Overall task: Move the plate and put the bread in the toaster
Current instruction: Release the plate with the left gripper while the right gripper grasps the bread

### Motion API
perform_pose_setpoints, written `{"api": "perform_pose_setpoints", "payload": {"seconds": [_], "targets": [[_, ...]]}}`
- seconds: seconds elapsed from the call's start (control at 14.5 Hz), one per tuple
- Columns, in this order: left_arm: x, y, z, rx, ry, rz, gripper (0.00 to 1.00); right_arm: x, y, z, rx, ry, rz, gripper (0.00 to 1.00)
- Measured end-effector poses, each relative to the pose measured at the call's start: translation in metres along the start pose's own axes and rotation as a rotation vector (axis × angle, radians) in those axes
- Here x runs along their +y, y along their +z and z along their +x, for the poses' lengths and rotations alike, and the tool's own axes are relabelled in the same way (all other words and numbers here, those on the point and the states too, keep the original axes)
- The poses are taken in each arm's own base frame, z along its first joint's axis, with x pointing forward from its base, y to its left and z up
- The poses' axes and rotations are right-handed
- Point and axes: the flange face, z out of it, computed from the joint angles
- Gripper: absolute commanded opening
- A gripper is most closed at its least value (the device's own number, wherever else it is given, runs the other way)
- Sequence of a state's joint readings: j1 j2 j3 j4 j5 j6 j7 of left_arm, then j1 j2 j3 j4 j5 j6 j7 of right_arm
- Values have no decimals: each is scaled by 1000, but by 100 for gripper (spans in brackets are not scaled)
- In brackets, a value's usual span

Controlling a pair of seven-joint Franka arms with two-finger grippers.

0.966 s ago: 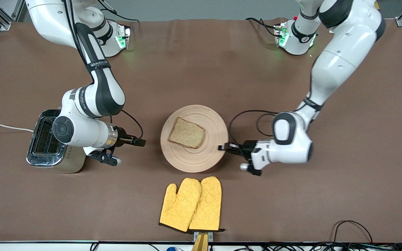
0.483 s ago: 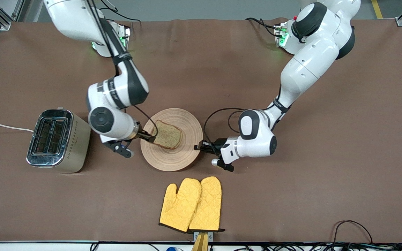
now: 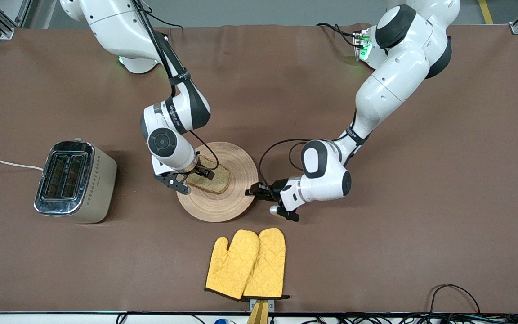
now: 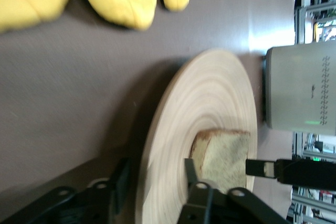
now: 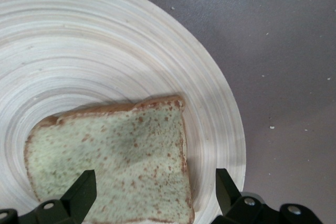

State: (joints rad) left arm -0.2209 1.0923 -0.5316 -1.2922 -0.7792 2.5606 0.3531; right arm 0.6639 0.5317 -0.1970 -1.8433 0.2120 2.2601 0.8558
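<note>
Bread [image 3: 209,180] lies on plate [image 3: 223,198]; right gripper [image 5: 152,192] spread wide over it. Left gripper [image 3: 252,189] is opening over the bread. Toaster [image 3: 77,180] slots empty.

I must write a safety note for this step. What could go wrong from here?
1. The right pincer is open, one finger over the bread, the other past its edge; closing too hard might crush the slice.
2. The left pincer is opening over the plate; a tilt may let the bread slide.
3. The toaster has narrow slots, so the slice may snag.
</note>
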Motion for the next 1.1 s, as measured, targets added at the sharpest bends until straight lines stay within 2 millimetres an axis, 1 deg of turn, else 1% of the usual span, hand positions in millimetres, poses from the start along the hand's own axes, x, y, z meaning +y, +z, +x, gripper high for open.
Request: {"api": "perform_pose_setpoints", "payload": {"seconds": [0.07, 0.14, 0.21, 0.34, 0.48, 0.55, 0.62, 0.69, 0.76, 0.9, 0.97, 1.03, 1.1], "targets": [[-4, -14, 10, 18, -4, -2, 100, 1, -1, 2, 7, -1, -2, 100], [-7, -32, 20, 26, -5, -7, 100, 2, -2, 4, 19, -10, -11, 100], [-11, -55, 31, 19, -2, -14, 100, 2, -1, 4, 27, -20, -19, 97], [-22, -113, 53, -19, 13, 1, 100, 2, 1, 1, 27, -28, -26, 93], [-43, -179, 69, -66, 44, 74, 100, 2, 4, -1, 27, -33, -31, 88], [-56, -209, 72, -96, 54, 107, 100, 2, 5, -1, 29, -34, -32, 88], [-67, -235, 73, -122, 60, 131, 100, 2, 8, -1, 29, -35, -34, 87], [-76, -258, 74, -145, 67, 158, 100, 3, 11, -1, 30, -35, -37, 86], [-80, -280, 75, -162, 81, 192, 100, 3, 14, -1, 30, -35, -40, 85], [-77, -319, 79, -185, 134, 295, 100, 4, 22, 0, 27, -35, -49, 79], [-71, -338, 81, -196, 170, 363, 100, 4, 24, 0, 28, -35, -50, 74], [-60, -356, 83, -205, 208, 434, 100, 3, 25, 0, 29, -35, -50, 69], [-46, -373, 84, -211, 249, 509, 100, 2, 25, 0, 32, -36, -45, 60]]}}
